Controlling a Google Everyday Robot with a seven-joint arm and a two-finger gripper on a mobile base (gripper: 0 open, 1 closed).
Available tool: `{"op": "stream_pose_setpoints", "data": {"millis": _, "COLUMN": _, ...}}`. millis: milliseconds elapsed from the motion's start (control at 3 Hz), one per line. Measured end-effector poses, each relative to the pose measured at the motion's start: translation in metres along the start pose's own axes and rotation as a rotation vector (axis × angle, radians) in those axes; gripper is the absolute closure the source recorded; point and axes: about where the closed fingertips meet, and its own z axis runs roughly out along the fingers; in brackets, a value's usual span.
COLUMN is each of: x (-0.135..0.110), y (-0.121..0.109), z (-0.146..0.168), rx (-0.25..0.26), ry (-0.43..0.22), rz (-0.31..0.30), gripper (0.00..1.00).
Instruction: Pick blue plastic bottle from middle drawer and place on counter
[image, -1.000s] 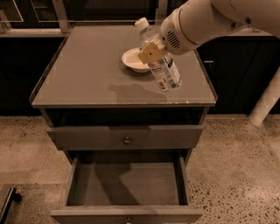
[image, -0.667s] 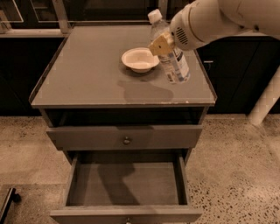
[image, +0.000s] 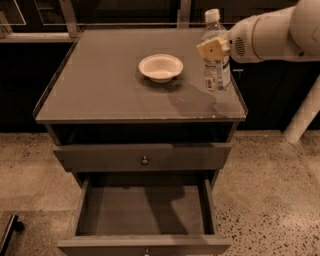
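Observation:
The blue plastic bottle (image: 218, 75), clear with a white cap and a pale label, stands upright at the right edge of the counter (image: 100, 85); I cannot tell if its base touches the top. My gripper (image: 215, 50) reaches in from the right and is shut on the bottle's upper body, one tan finger (image: 212, 48) across its front. The middle drawer (image: 145, 210) is pulled open below, its bare grey floor showing nothing inside.
A white bowl (image: 161, 67) sits on the counter left of the bottle. The upper grey drawer front (image: 110, 158) with a round knob is shut. A white post (image: 305, 115) stands at the right on the speckled floor.
The gripper has carried the bottle to the right, turning it from tilted to upright at the counter's right edge.

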Motion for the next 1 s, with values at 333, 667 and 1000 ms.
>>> {"op": "stream_pose_setpoints", "data": {"millis": 333, "x": 0.044, "y": -0.024, "z": 0.022, "rx": -0.076, "ry": -0.06, "rz": 0.09, "gripper": 1.0}}
{"op": "stream_pose_setpoints", "data": {"millis": 667, "x": 0.059, "y": -0.029, "z": 0.032, "rx": -0.097, "ry": -0.058, "rz": 0.108, "gripper": 0.83}}
{"op": "stream_pose_setpoints", "data": {"millis": 1000, "x": 0.054, "y": -0.03, "z": 0.03, "rx": -0.097, "ry": -0.058, "rz": 0.108, "gripper": 0.59}}
